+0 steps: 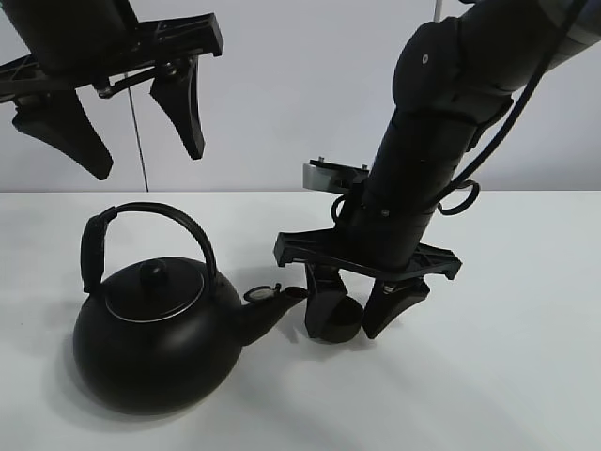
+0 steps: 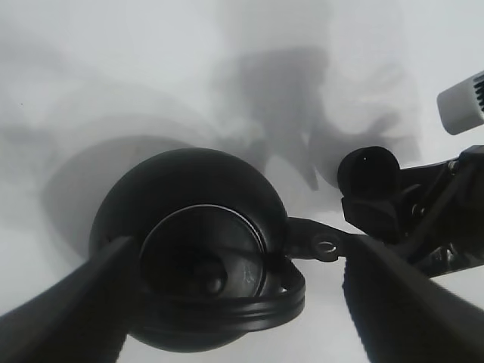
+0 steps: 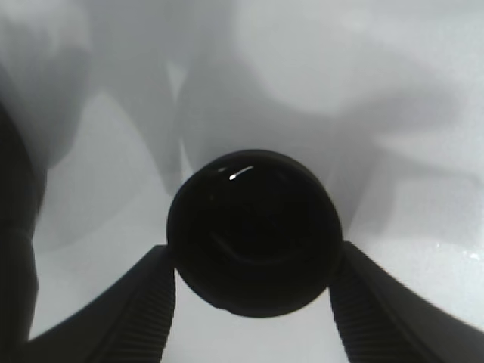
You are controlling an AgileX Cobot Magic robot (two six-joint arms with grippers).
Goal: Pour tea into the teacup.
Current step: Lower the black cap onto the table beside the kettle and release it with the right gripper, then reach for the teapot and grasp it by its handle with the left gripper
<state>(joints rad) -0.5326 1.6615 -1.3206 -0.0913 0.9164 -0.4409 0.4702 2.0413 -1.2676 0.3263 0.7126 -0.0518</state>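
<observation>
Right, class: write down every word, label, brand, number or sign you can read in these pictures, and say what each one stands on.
There is no readable text in any view.
kettle: plain black, no brand or label visible.
teacup: plain black, nothing printed on it.
table: white, with no writing or signs.

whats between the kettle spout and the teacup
One finger of the right gripper, set against the teacup on the side facing the spout. The exterior high view shows it.
</observation>
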